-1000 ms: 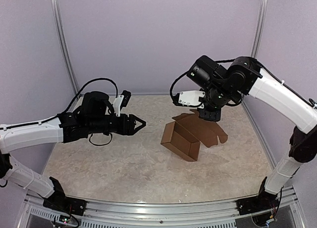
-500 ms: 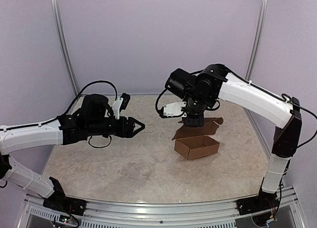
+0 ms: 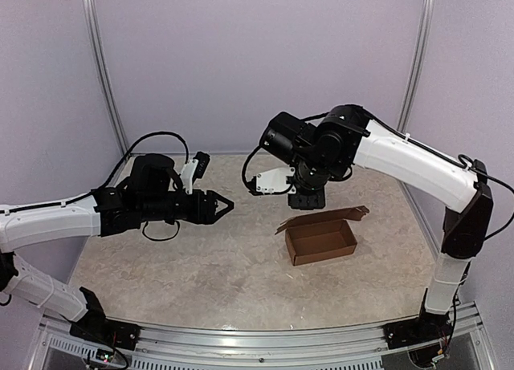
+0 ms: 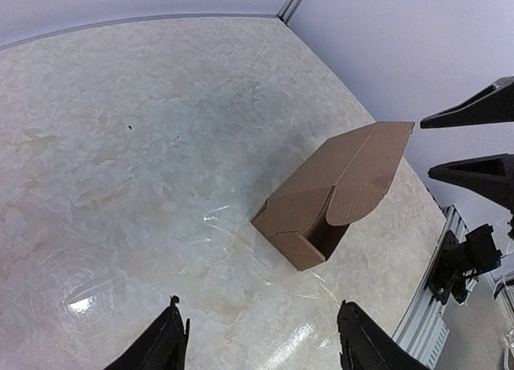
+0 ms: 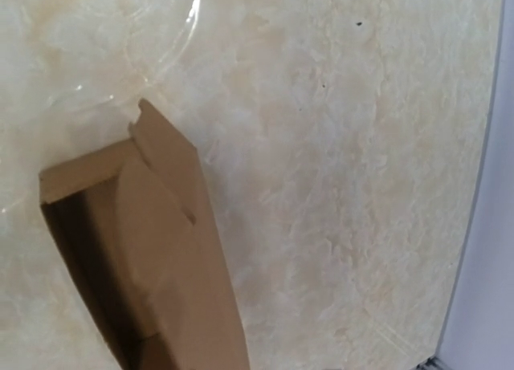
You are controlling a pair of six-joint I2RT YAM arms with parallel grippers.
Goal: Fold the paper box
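The paper box (image 3: 321,240) sits on the table (image 3: 201,266) right of centre, tray up, lid flap open. Our right gripper (image 4: 427,148) hangs just above it, fingers parted and empty. Our left gripper (image 3: 227,203), well apart from the box, gapes wide.

Left arm (image 3: 48,223) and right arm (image 3: 401,160): white shell links joined by black cylindrical joint housings; black cables (image 3: 157,133) loop outside the wrists; white camera brackets (image 3: 269,182); left gripper (image 3: 228,205) ends in tapered black fingers (image 4: 161,350).
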